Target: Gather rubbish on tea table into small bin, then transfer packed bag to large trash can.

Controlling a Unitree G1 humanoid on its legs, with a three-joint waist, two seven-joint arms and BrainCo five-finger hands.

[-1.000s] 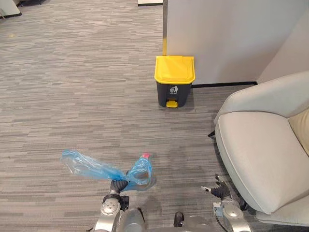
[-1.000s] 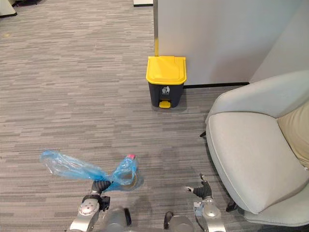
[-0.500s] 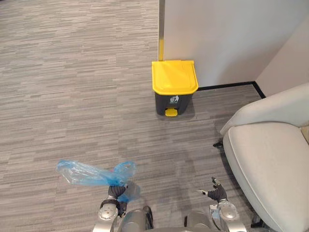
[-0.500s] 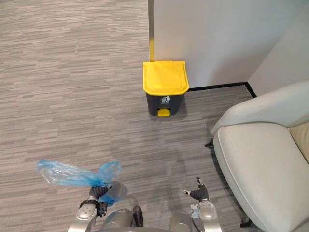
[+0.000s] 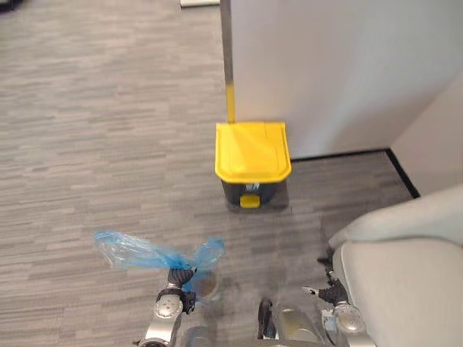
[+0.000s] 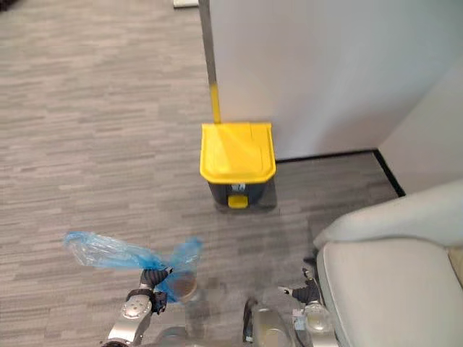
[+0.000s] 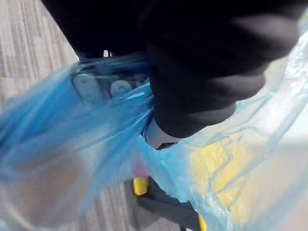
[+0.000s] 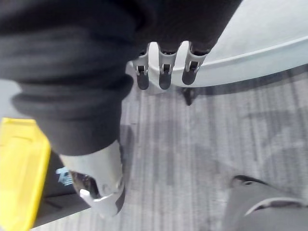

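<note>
Left hand: the left hand (image 5: 181,277) was at the near left of the scene, above the carpet (image 5: 87,137), with its fingers curled tight round the gathered neck of the bag.
Bag: the blue plastic bag (image 5: 155,254) was off the floor in the left hand's grip; one loose end trailed out to the left and a shorter puff rose to the right of the fist. Its contents could not be made out.
Left wrist view: close up, the blue film (image 7: 62,159) wrapped over the fingers (image 7: 98,87), and the thumb (image 7: 159,137) pressed into the folds; the yellow lid showed through the thin plastic.
Trash can: the dark trash can (image 5: 253,189) with its yellow lid (image 5: 253,150) closed and a yellow pedal (image 5: 249,201) in front stood at the foot of the white wall (image 5: 333,72), farther off and to the right of the bag, well apart from it.
Right hand: the right hand (image 5: 330,293) was at the near right, just beside the pale armchair (image 5: 405,282).
Right wrist view: the right hand's fingers (image 8: 165,72) hung straight and relaxed, the thumb (image 8: 103,192) apart from them, and they held nothing; the armchair's edge lay past the fingertips, with the yellow lid at one side.
</note>
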